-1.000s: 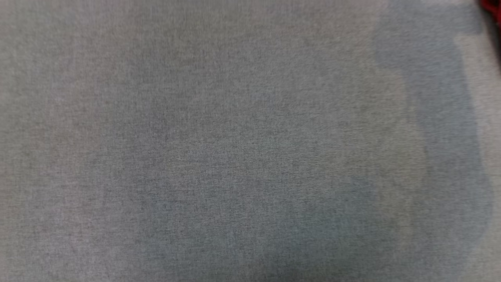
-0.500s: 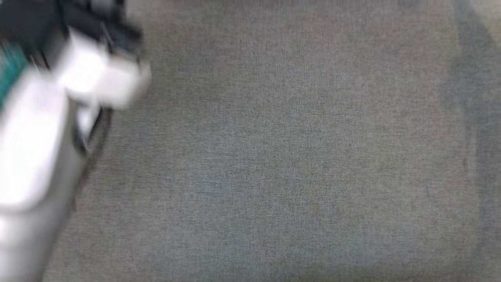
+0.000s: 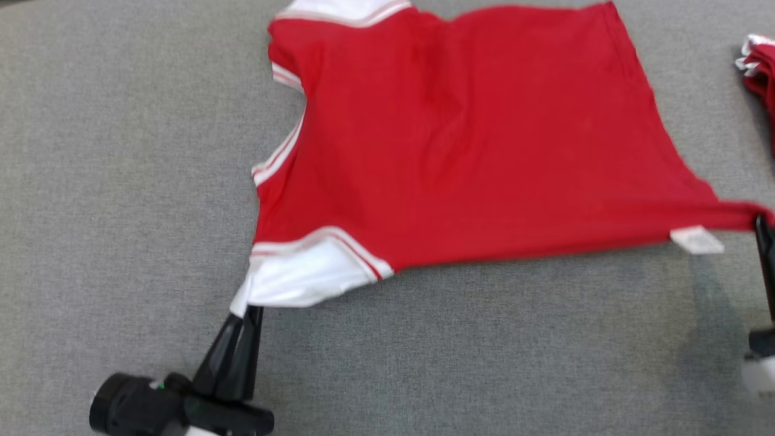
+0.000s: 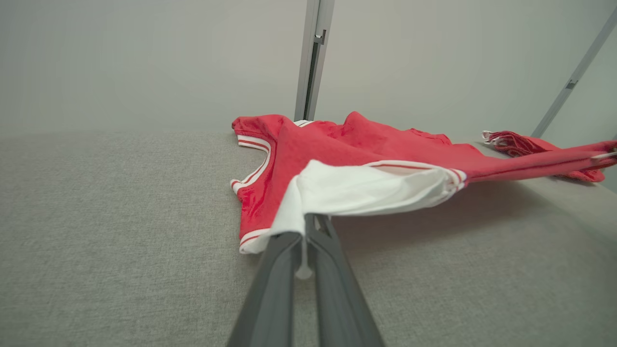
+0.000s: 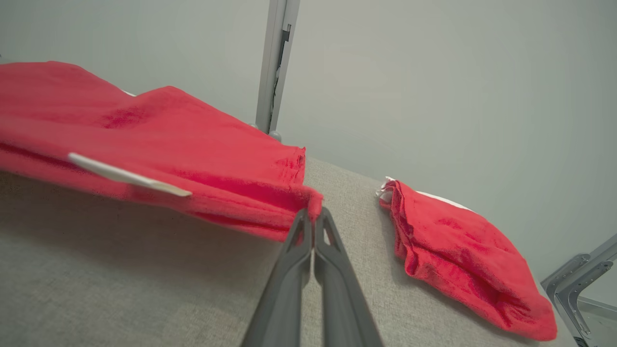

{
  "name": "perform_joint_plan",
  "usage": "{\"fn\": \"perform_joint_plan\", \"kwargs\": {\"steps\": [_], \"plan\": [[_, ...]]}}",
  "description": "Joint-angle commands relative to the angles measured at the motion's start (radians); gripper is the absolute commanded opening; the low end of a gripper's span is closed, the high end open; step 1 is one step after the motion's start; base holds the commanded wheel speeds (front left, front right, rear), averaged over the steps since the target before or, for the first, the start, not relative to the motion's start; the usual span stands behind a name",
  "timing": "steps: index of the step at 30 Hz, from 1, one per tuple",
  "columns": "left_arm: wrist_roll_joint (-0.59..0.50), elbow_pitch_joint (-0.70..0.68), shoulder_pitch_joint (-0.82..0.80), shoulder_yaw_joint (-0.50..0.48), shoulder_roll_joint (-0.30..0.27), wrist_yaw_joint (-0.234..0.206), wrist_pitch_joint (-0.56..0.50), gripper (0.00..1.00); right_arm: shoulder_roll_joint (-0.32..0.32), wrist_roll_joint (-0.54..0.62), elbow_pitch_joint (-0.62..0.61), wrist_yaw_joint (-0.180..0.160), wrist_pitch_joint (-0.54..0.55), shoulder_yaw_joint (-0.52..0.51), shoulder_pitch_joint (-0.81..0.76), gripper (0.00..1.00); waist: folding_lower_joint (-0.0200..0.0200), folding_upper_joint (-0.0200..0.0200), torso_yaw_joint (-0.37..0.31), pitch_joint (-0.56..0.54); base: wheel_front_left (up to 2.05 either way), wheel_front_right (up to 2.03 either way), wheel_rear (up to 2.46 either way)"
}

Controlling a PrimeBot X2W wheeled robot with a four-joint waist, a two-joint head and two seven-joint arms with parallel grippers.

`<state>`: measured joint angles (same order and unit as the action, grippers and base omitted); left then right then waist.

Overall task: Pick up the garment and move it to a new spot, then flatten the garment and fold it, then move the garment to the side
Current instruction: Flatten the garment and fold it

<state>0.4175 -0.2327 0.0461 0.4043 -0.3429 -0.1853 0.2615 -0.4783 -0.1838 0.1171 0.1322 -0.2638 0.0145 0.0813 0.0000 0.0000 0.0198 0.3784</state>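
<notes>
The red garment (image 3: 472, 151) lay spread on the grey surface (image 3: 121, 181), near edge held up taut, far edge cut off. The left gripper (image 3: 245, 312) was clamped on the white sleeve (image 3: 303, 275). The right gripper (image 3: 761, 227), half cut off at right, pinched the hem corner (image 3: 742, 215). 1 folded red cloth (image 5: 458, 241) lay far right.

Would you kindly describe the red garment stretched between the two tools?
The red garment is a soft-looking shirt with white sleeves, striped trim and a white tag. Its far part lies on the grey surface; the left tool pinches a white sleeve, the right tool a hem corner, holding the near edge raised.
</notes>
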Motion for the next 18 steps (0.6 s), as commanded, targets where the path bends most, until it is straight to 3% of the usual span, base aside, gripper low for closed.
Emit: {"fn": "perform_joint_plan", "kwargs": {"steps": [1,9,13,18], "plan": [[-0.011,-0.006,0.025,-0.001,-0.012,-0.003,0.005,0.00,-0.006,-0.006,-0.011,-0.003,0.000,-0.017,-0.040,0.00,0.0000,0.0000,0.000,-0.020,0.00,0.00,0.00],[-0.053,-0.039,0.093,0.055,-0.041,-0.021,-0.067,0.00,0.020,0.000,-0.074,-0.003,0.000,-0.031,-0.186,0.00,0.0000,0.0000,-0.005,-0.049,0.00,0.00,0.00],[-0.032,-0.041,0.072,0.054,-0.032,-0.036,-0.124,0.00,0.025,0.003,-0.038,-0.003,0.000,-0.011,-0.177,0.00,0.0000,0.0000,-0.011,-0.056,0.00,0.00,0.00],[-0.024,0.008,-0.022,0.064,-0.048,-0.011,-0.236,0.00,0.020,-0.039,0.054,-0.003,0.000,0.033,-0.077,0.00,0.0000,0.0000,-0.013,-0.048,0.00,0.00,0.00]]}}
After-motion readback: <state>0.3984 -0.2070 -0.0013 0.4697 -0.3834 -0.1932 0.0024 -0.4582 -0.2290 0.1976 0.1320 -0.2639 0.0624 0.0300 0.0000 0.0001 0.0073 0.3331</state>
